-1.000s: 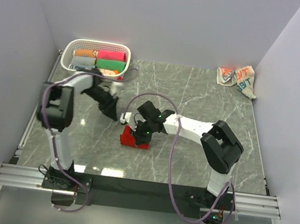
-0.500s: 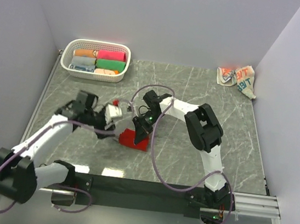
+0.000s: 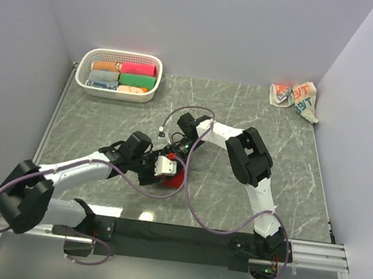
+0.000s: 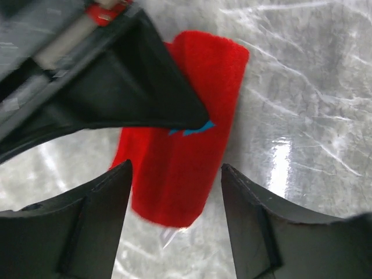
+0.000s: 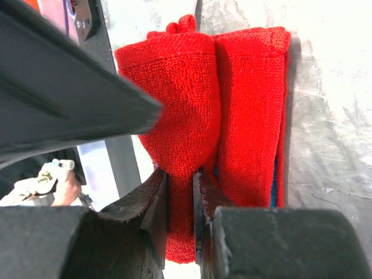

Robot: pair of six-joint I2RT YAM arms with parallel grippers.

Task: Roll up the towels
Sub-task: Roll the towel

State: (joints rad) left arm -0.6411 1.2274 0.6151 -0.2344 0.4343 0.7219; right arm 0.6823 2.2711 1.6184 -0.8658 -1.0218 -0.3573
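A red towel [image 3: 177, 178], partly rolled with a flat fold beside the roll, lies on the grey marble table [image 3: 252, 162] at its middle. My right gripper [image 3: 182, 154] is shut on the near end of the roll [image 5: 180, 116], its fingers [image 5: 156, 200] pinching the cloth. My left gripper [image 3: 168, 175] is open, its two fingers [image 4: 96, 221] standing on either side of the towel's end [image 4: 186, 145] without touching it. The right gripper's dark finger [image 4: 116, 87] crosses the top left of the left wrist view.
A white basket [image 3: 81, 77] at the back left holds several rolled towels. A crumpled printed towel [image 3: 295, 97] lies in the back right corner. Grey walls close in the left, back and right sides. Purple cables loop over both arms.
My left arm has moved a short way in from the left, and its open gripper now stands over the red towel. My right gripper stays shut on the roll.
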